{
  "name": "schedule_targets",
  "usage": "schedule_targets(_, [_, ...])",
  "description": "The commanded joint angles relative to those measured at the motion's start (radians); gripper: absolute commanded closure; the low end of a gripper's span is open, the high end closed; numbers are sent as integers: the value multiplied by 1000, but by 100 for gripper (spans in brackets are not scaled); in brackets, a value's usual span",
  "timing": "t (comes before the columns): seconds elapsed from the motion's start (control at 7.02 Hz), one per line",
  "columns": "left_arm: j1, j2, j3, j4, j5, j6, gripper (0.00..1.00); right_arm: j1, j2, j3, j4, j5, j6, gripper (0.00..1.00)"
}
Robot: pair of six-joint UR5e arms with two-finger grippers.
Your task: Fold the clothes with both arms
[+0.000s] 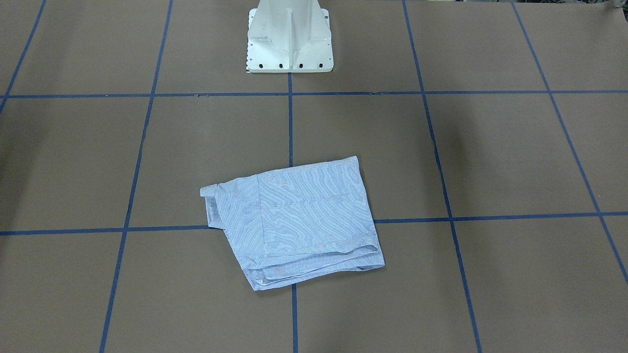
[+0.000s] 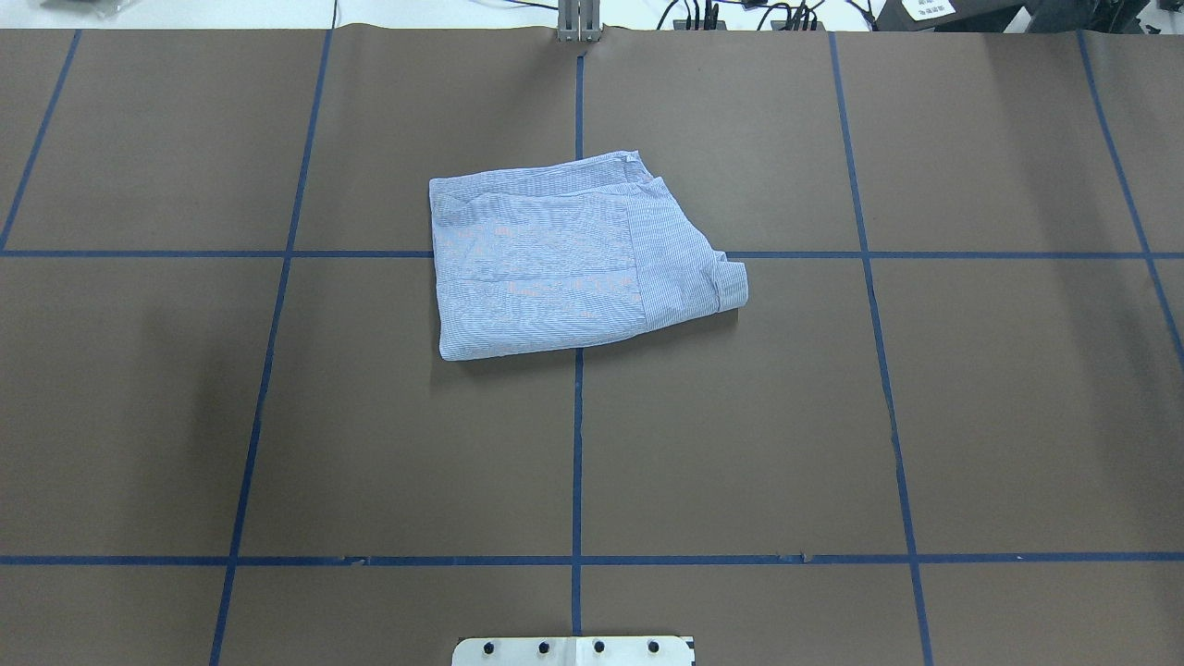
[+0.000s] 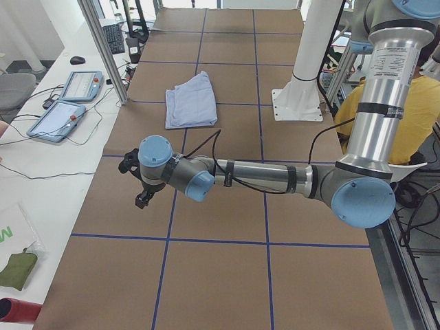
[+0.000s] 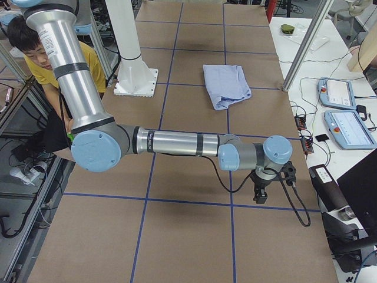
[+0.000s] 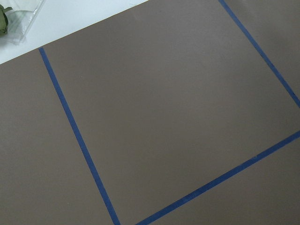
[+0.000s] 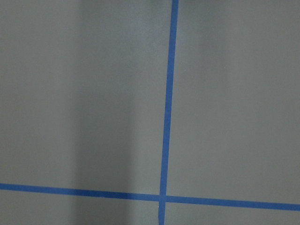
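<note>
The light-blue striped shirt lies folded into a compact rectangle on the brown table, collar end toward the robot's right. It is small and far off in both side views. My left gripper hangs over the table near the robot's left end, far from the shirt, and it is open. My right gripper hangs over the opposite end, also open. Both wrist views show bare brown table and blue tape lines, the left one also a corner of the white side bench with a green item in a plastic bag.
The white pedestal base stands at the robot's edge of the table. A person in a yellow shirt sits behind it. Tablets and cables lie on the white side bench beyond an aluminium post.
</note>
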Motion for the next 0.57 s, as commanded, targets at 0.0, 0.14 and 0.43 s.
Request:
schedule_targets(0.0, [-9,184,-154,38,6,27,1,11,-58,80,-8,-5,-12,0])
schedule_targets(0.14, [-25,187,-185,46,12,11,1,11,-82,98,0,-14,-14,0])
schedule_targets(0.43, [-29,201,-175,41,44,3,1,12,-89,109,0,-20,-22,0])
